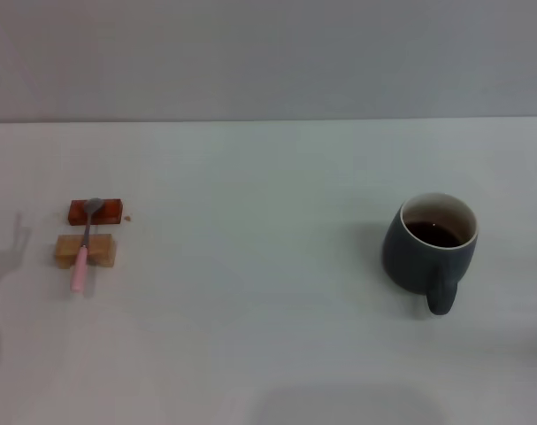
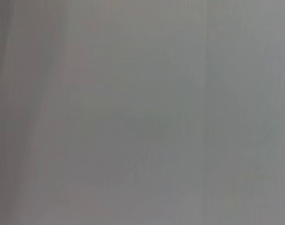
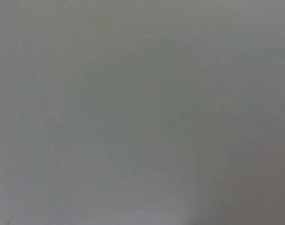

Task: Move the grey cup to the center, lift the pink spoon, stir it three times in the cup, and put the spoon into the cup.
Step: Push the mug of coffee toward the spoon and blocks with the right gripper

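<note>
The grey cup (image 1: 432,249) stands upright on the right side of the white table in the head view, its loop handle toward the front and dark liquid inside. The pink spoon (image 1: 84,245) lies on the left side, resting across two small blocks, its metal bowl on the far one and its pink handle pointing to the front. Neither gripper shows in any view. Both wrist views show only plain grey surface.
A reddish-brown block (image 1: 96,211) and a tan block (image 1: 86,251) carry the spoon. The white table (image 1: 250,292) meets a grey wall at the back. A faint shadow lies at the table's far left edge.
</note>
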Action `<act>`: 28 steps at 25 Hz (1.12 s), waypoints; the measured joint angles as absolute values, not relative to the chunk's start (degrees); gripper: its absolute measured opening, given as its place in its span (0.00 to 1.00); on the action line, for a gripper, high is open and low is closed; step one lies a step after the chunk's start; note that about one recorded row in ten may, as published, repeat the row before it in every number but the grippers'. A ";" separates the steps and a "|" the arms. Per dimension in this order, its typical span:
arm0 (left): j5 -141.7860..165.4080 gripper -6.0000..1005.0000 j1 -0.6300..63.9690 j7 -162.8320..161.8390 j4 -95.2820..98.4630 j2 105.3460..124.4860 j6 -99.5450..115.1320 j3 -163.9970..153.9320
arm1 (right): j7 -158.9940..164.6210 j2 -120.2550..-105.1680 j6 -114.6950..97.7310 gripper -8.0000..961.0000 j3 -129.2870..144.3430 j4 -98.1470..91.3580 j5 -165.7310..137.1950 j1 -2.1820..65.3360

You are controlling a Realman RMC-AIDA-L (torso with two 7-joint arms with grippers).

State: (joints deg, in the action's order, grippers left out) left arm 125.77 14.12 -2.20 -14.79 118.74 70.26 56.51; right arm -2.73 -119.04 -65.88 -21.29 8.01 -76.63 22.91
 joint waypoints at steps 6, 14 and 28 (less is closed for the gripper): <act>125.78 0.84 14.43 -2.20 -14.86 118.74 70.29 56.41 | -2.62 -119.16 -61.12 0.01 -21.15 8.54 -81.20 24.97; 125.77 0.84 14.38 -2.20 -14.85 118.74 70.32 56.43 | -2.86 -119.33 -58.98 0.01 -21.10 11.29 -87.35 25.54; 125.77 0.84 15.08 -2.20 -14.85 118.74 70.47 56.43 | -2.92 -119.45 -58.19 0.01 -19.67 13.90 -91.21 25.19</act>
State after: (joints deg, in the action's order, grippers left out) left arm 125.77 15.08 -2.20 -14.85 118.74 70.47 56.43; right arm -2.92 -119.45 -58.19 -19.67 13.90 -91.21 25.19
